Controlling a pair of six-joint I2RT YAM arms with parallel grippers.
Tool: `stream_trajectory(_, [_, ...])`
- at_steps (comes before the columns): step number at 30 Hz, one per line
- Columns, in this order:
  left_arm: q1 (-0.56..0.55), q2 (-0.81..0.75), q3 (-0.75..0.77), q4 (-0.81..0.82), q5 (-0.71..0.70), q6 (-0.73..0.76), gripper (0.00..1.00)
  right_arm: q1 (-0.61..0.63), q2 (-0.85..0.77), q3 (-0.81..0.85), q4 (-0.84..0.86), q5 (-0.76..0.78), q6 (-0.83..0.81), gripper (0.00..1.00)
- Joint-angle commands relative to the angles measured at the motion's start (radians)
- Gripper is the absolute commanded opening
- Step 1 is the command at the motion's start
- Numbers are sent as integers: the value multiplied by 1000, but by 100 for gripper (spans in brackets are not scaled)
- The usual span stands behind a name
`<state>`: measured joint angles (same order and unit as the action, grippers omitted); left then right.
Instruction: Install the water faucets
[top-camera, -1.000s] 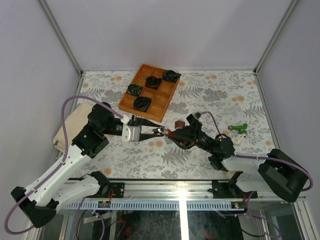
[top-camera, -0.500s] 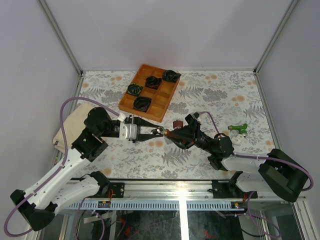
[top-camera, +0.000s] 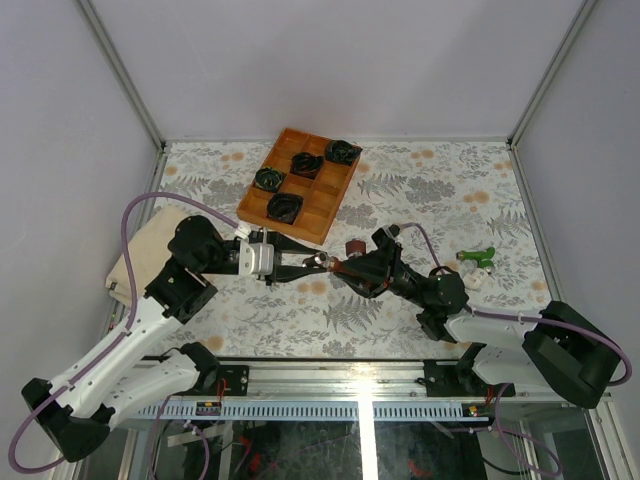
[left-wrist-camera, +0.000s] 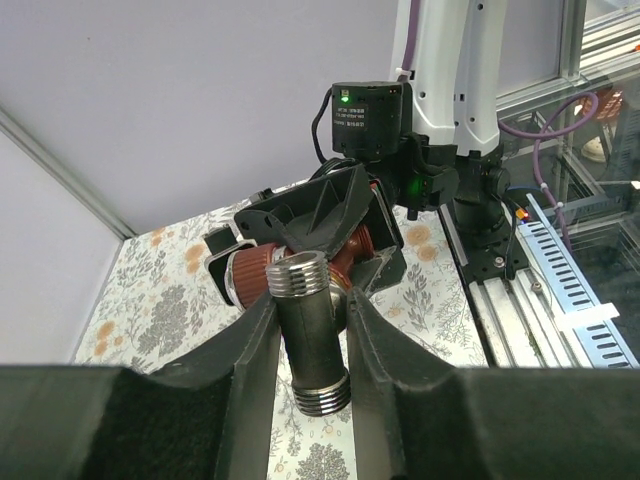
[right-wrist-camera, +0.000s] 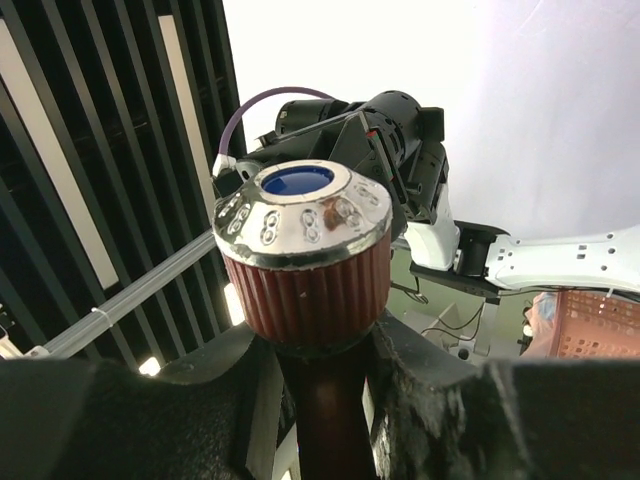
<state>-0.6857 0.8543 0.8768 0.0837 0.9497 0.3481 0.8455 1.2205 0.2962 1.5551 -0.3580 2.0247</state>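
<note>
My right gripper (top-camera: 345, 267) is shut on the dark red-brown faucet (top-camera: 354, 248) at mid-table. In the right wrist view its ribbed knob with a silvery cap (right-wrist-camera: 308, 270) stands above the right gripper (right-wrist-camera: 320, 355), which clamps the stem. My left gripper (top-camera: 318, 262) is shut on a short dark pipe piece (left-wrist-camera: 308, 335) with silvery thread at both ends. The pipe's far end meets the red-brown faucet (left-wrist-camera: 355, 250) held by the right gripper (left-wrist-camera: 335, 215). The left gripper (left-wrist-camera: 310, 310) pinches the pipe's middle. The bright green faucet (top-camera: 478, 256) lies on the table at the right, untouched.
A wooden tray (top-camera: 330, 205) with black-and-green coils (top-camera: 284, 207) sits at the back centre. A small white piece (top-camera: 474, 280) lies beside the green faucet. A beige cloth (top-camera: 140, 245) lies at the left edge. A metal rail (top-camera: 360, 385) runs along the front.
The left wrist has turned while keeping its hold on the pipe. The right gripper and the faucet have barely moved.
</note>
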Motion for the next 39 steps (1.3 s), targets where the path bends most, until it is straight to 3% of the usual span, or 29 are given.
stream_trajectory(1, [-23, 40, -22, 89, 63, -59, 0, 18, -32, 74, -36, 28, -61, 20])
stream_trajectory(5, [-23, 27, -49, 149, 67, -106, 0, 13, -73, 65, -108, 41, -165, 46])
stream_trajectory(9, [-23, 7, -77, 163, 62, -113, 0, 11, -159, 74, -296, 62, -281, 59])
stream_trajectory(17, [-23, -9, -129, 239, 26, -172, 0, 10, -317, 122, -581, 102, -441, 66])
stream_trajectory(21, [-24, -15, -182, 382, -69, -280, 0, 10, -351, 117, -643, 128, -469, 68])
stream_trajectory(25, [-23, -41, -264, 558, -168, -378, 0, 10, -344, 88, -573, 159, -443, 57])
stream_trajectory(27, [-23, -44, -291, 613, -187, -411, 0, 10, -335, 73, -525, 177, -421, 34])
stream_trajectory(32, [-24, -37, -342, 709, -241, -502, 0, 10, -299, 77, -452, 175, -418, 7])
stream_trajectory(39, [-23, -34, -442, 907, -422, -683, 0, 10, -301, 84, -445, 188, -514, 0])
